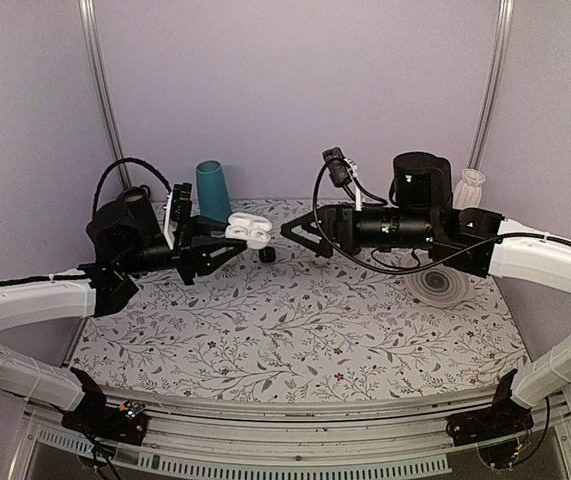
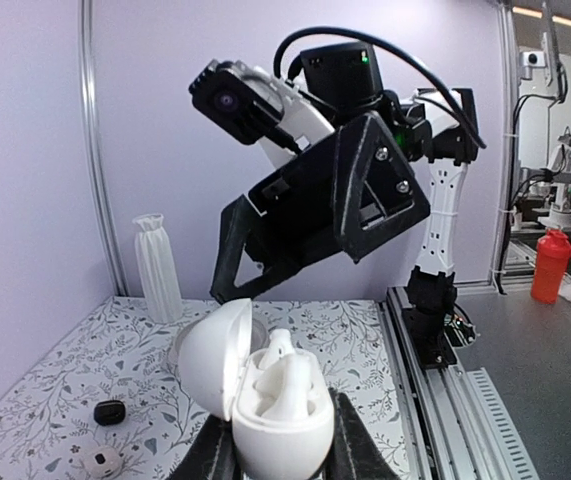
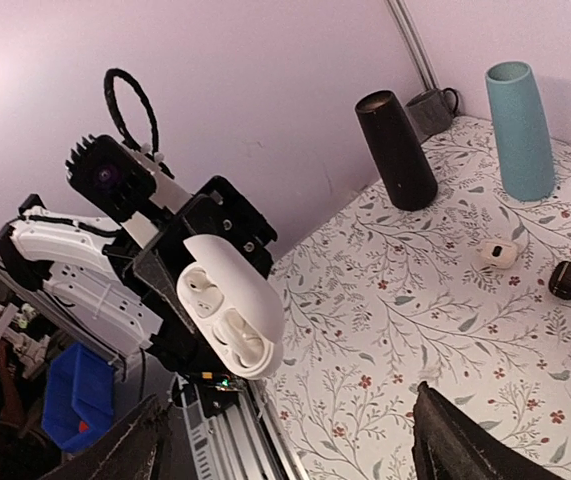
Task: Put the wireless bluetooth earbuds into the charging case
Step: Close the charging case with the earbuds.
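Note:
My left gripper (image 1: 237,238) is shut on the white charging case (image 1: 249,231) and holds it above the table at the back middle. In the left wrist view the case (image 2: 287,425) sits between the dark fingers (image 2: 357,448) with its lid (image 2: 213,356) swung open to the left. Two white earbuds (image 2: 287,385) stand in its wells, their tops above the rim. My right gripper (image 1: 290,231) is open and empty, just right of the case and facing it. In the right wrist view the open case (image 3: 233,322) is ahead of the spread fingers (image 3: 453,442).
A small black lump (image 1: 266,254) and a white round dark-centred piece (image 3: 496,254) lie on the floral tabletop (image 1: 295,330) under the case. A teal cup (image 1: 213,190) and a black cup (image 3: 395,150) stand at the back left, a white vase (image 1: 469,188) at the back right, a round disc (image 1: 443,285) under the right arm.

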Tool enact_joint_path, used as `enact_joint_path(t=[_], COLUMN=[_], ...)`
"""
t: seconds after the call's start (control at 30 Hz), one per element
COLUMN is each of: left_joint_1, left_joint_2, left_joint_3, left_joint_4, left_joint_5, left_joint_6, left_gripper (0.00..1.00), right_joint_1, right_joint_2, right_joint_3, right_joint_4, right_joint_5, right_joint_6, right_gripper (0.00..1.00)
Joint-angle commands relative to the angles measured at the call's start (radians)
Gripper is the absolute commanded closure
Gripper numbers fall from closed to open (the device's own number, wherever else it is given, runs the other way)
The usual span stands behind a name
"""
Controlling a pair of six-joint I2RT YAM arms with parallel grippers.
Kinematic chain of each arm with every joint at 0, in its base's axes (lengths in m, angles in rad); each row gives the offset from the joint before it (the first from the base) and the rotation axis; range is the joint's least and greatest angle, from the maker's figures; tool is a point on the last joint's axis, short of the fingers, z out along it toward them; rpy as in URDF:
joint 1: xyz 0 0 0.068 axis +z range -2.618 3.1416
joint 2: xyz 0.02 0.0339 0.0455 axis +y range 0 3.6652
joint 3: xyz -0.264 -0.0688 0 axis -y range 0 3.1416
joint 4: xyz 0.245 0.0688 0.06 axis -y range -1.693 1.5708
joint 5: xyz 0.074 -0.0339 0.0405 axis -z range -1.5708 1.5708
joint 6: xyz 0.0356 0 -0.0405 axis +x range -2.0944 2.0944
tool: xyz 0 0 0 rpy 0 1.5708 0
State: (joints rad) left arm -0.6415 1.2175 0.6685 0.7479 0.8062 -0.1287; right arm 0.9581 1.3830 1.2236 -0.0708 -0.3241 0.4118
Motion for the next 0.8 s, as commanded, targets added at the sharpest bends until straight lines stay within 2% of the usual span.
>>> enact_joint_path(t=[0.0,0.47,0.77], left_joint_1=[-0.005,-0.020,-0.046], left_joint_2=[-0.021,-0.018,-0.009], left_joint_3=[0.000,-0.004,0.002], left_joint_4=[0.105,0.178,0.180], left_joint_5=[-0.064,-0.067,0.001], left_joint_6=[-0.003,-0.022,-0.009], left_gripper=[1.00,1.00,1.00], right_joint_1=[0.000,-0.010,-0.059], right_joint_2=[0.031,0.090,0.061], right_joint_3=[0.002,-0.002,-0.037], right_joint_4=[0.189,0.334,0.333], right_joint_5=[-0.088,-0.105,-0.040], right_joint_6=[0.187,0.331,0.383], right_gripper=[0.17,0.19,0.23])
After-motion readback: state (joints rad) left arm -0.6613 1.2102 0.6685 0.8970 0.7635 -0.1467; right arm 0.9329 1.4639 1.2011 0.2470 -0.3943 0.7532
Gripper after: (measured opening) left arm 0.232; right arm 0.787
